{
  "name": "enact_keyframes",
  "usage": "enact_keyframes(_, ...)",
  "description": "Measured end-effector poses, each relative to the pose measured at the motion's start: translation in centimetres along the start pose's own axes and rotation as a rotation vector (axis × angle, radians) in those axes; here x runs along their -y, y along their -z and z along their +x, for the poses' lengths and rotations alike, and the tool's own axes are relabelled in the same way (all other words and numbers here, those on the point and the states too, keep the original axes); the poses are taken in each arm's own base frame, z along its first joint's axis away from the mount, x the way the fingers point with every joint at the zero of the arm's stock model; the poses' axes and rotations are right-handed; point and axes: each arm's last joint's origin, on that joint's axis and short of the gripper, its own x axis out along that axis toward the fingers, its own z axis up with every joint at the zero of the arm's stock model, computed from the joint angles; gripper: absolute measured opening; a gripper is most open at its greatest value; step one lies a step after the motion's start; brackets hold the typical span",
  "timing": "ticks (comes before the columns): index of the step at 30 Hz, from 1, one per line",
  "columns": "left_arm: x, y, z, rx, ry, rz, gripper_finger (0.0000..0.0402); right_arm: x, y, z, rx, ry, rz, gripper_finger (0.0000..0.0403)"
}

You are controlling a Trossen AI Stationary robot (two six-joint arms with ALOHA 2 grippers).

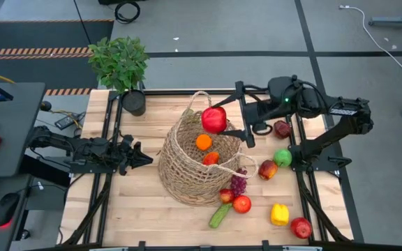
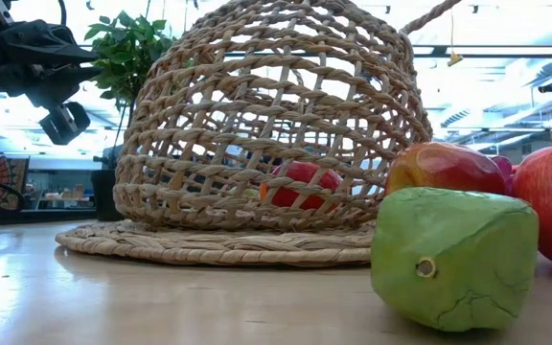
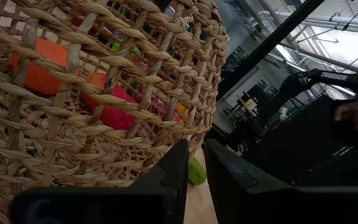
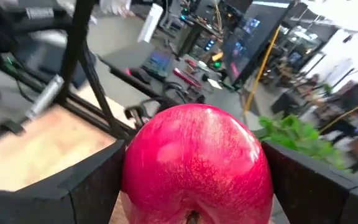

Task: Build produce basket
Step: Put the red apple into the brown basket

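Above basket (image 1: 187,164), right gripper (image 1: 230,118) gripping apple (image 1: 213,120)

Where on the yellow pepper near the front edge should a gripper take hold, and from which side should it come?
Grip the yellow pepper across its blocky middle, coming straight down from above. It lies apart from the red apple beside it, so both flanks look free for the fingers.

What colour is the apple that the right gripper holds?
Red, deep and glossy; the apple shows best in the right wrist view.
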Motion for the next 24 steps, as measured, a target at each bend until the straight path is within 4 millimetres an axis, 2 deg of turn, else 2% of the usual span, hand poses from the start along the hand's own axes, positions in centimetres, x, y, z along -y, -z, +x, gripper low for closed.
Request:
enact_keyframes(10,0.0,0.0,0.0,0.0,0.0,-0.001,0.0056,-1.4,0.4,0.2,-0.191,0.074,-0.279,0.0368)
enact_keyframes(16,0.0,0.0,0.0,0.0,0.0,0.0,0.0059,-2.9,1.1,2.4,-0.275,0.025,-0.389,0.0368)
enact_keyframes(24,0.0,0.0,0.0,0.0,0.0,0.0,0.0057,-3.5,1.9,4.1,-0.42,0.099,-0.51,0.0368)
